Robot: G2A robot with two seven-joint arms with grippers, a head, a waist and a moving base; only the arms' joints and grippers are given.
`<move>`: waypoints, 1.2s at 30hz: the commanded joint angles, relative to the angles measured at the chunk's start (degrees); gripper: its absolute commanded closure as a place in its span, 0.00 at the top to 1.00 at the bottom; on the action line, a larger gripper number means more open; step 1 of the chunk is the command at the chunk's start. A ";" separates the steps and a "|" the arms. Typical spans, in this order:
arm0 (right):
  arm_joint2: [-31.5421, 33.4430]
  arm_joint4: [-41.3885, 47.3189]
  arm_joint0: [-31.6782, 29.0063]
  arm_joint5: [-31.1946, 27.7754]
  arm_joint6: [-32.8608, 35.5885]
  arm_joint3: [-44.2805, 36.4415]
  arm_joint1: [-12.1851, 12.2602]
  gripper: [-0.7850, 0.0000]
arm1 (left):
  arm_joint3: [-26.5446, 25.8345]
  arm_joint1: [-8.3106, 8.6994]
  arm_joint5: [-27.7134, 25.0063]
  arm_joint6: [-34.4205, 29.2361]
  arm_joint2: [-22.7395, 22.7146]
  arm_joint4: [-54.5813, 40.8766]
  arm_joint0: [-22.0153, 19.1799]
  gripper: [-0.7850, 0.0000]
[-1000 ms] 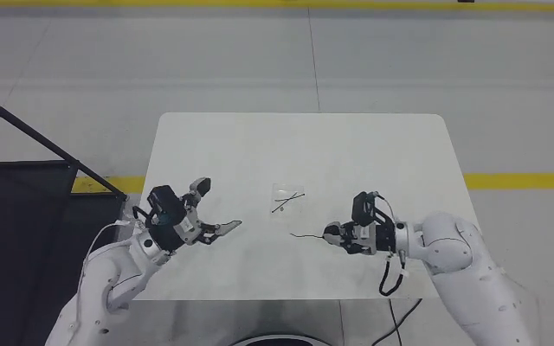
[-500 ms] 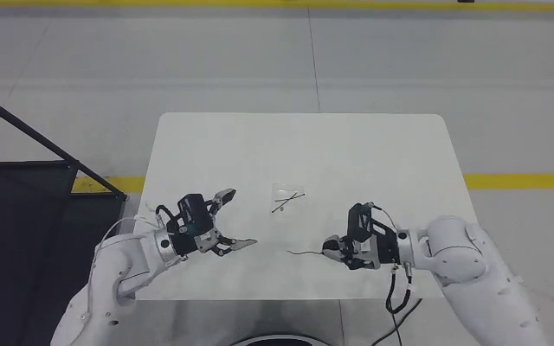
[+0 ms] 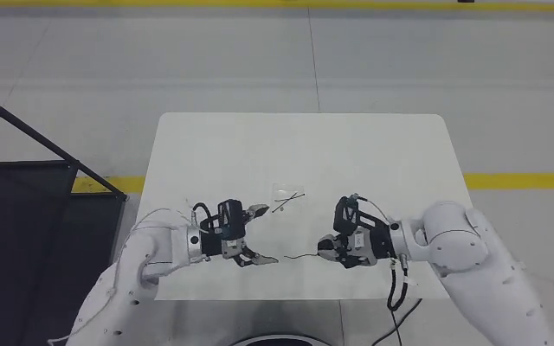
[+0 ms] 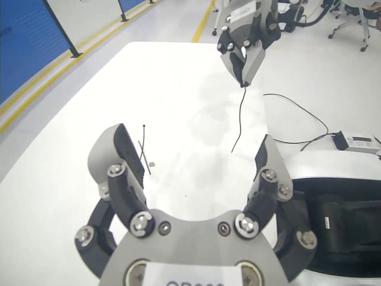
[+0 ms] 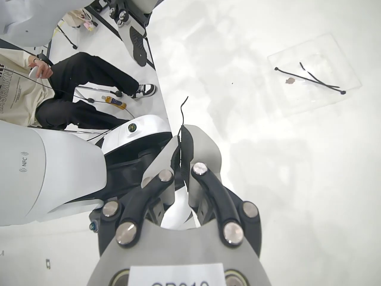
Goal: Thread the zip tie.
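Observation:
My right gripper is shut on one end of a thin black zip tie, near the table's front edge right of the middle. The tie's free tail points toward my left gripper, which stands open a short way off with nothing between its fingers. In the right wrist view the zip tie sticks out past the closed right gripper, and the open left gripper shows beyond it. The head of the tie is hidden between the right fingers.
A clear plastic sheet lies on the white table just behind the two grippers, with two spare black zip ties crossed on it. The front table edge runs close below both grippers. A cable hangs past that edge.
My left arm has swung in from the left front corner toward the middle, staying open. The right gripper with the tie has shifted slightly left toward it.

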 commanded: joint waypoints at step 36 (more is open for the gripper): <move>-11.31 0.90 12.85 5.08 1.60 2.29 -1.05 0.00 | 8.66 8.65 0.00 2.47 19.94 -8.84 -14.42 0.46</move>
